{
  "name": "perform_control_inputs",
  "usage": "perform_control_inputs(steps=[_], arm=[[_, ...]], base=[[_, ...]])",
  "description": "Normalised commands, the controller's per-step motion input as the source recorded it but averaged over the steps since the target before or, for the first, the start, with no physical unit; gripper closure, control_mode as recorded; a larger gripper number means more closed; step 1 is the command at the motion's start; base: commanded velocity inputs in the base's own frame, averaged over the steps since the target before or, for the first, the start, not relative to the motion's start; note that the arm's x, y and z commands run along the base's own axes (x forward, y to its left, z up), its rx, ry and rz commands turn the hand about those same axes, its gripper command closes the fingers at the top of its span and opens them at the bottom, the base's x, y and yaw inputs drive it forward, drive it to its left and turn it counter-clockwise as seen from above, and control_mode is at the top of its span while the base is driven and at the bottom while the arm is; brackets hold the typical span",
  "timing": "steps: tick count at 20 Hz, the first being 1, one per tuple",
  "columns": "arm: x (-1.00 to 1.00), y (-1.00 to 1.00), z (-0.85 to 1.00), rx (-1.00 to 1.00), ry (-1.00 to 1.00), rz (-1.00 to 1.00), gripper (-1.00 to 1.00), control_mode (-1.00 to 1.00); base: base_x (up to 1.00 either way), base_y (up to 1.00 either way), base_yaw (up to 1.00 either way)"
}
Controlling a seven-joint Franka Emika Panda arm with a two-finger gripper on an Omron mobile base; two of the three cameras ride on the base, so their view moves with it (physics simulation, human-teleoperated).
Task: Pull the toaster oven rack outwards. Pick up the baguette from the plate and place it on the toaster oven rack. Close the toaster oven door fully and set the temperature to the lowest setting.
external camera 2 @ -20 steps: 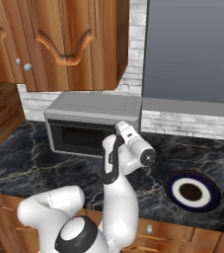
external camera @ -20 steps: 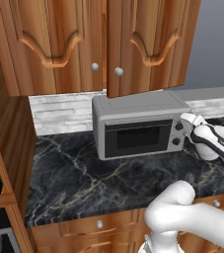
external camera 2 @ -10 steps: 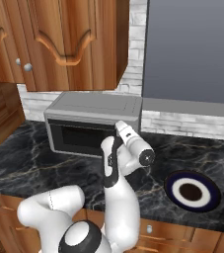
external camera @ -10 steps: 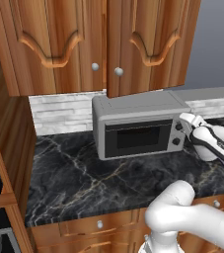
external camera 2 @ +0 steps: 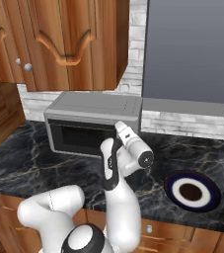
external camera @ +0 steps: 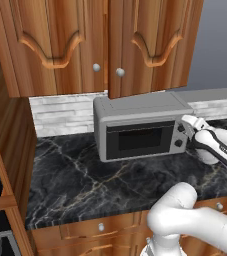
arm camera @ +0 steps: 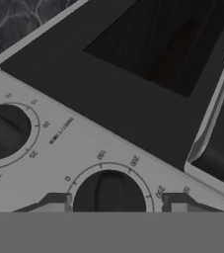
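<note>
Your two-finger gripper (arm camera: 108, 201) straddles the black temperature knob (arm camera: 108, 193), grip uncertain; grey-framed glass door (external camera: 135, 141) is shut, only the turn remains.

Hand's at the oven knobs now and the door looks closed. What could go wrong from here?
1. The hand straddles the numbered knob, but it's unclear whether its fingertips actually pinch it, so it may slip when turned.
2. The second knob sits close beside it, and a finger could nudge it.
3. Turning away from the 0 mark would raise the setting.
</note>
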Motion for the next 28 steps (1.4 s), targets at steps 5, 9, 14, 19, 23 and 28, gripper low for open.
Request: perform_control_inputs(steps=[5, 9, 14, 19, 23, 28], arm=[[0.21, 0.0, 0.0, 0.0, -0.02, 0.0, 1.0, -1.0], [0.24, -0.08, 0.0, 0.06, -0.05, 0.0, 1.0, -1.0], [0.1, -0.24, 0.0, 0.14, -0.08, 0.0, 1.0, -1.0], [0.06, -0.39, 0.0, 0.15, -0.07, 0.0, 1.0, -1.0], [0.1, -0.37, 0.0, 0.2, -0.05, 0.0, 1.0, -1.0], [0.07, -0.26, 0.0, 0.08, -0.02, 0.01, 1.0, -1.0]], base=[[0.0, 0.0, 0.0], [0.0, 0.0, 0.0], [0.0, 0.0, 0.0], [0.0, 0.0, 0.0], [0.0, 0.0, 0.0], [0.0, 0.0, 0.0]])
